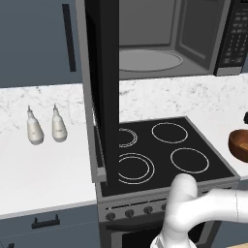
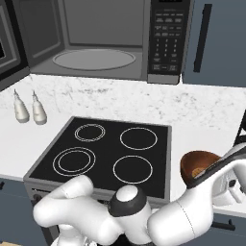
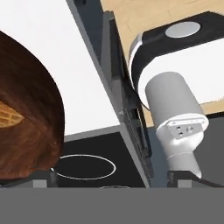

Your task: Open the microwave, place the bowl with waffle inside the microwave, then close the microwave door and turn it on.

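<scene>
**Inspector:** The claw [image 3: 113, 177] first. In the hand view its two dark fingertips sit far apart at the bottom corners, so I record the jaws as spread wide, with nothing between them. One tip [image 3: 43, 177] lies just under the edge of the bowl [image 3: 26, 118]; I cannot tell whether it touches the wood.

**Assistant:** And the bowl's position?

**Inspector:** On the white counter [image 2: 202, 137] to the right of the stovetop [image 2: 103, 151], close to its edge. A piece of waffle [image 3: 9, 116] is visible inside. In the right base view the arm's forward section reaches across just beside the bowl [image 2: 199, 166] — the hand itself is not clear there.

**Assistant:** The microwave?

**Inspector:** The microwave door [image 1: 102, 87] stands swung fully out to the left, and the grey cavity of the microwave [image 2: 96, 41] with its turntable [image 2: 93, 59] is exposed. The opening step I judge complete. The step in hand is taking hold of the bowl.

**Assistant:** What does the next move require?

**Inspector:** In my judgement, one finger set inside the thick wall and one outside, then a firm closure — after that a level lift, up and leftward over the stovetop into the cavity, so the waffle stays put.
</scene>
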Controlling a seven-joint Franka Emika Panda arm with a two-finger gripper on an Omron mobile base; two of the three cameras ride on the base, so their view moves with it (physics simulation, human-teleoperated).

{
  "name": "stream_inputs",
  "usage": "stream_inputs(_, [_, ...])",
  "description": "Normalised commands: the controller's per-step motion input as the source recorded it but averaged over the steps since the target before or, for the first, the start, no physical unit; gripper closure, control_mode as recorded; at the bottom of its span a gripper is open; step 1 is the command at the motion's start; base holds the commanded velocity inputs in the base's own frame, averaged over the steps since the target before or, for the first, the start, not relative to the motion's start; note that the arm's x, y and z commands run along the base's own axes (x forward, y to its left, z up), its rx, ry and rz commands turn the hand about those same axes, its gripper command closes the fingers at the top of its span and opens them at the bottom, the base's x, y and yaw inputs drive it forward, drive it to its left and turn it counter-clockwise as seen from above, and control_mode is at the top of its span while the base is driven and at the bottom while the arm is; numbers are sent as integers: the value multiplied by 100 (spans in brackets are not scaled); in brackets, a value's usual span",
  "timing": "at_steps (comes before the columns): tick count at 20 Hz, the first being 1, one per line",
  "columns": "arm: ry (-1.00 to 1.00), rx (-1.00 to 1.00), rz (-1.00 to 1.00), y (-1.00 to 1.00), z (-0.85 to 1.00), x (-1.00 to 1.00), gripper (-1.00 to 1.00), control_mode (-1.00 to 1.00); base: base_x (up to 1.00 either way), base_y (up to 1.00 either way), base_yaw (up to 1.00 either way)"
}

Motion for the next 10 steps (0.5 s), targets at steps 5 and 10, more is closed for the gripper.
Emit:
stream_inputs(5, [18, -6, -8, 3, -5, 39, -100, -100, 0, 0, 0])
stream_inputs(10, [0, -22, 6, 0, -53, 2, -100, -100, 0, 0, 0])
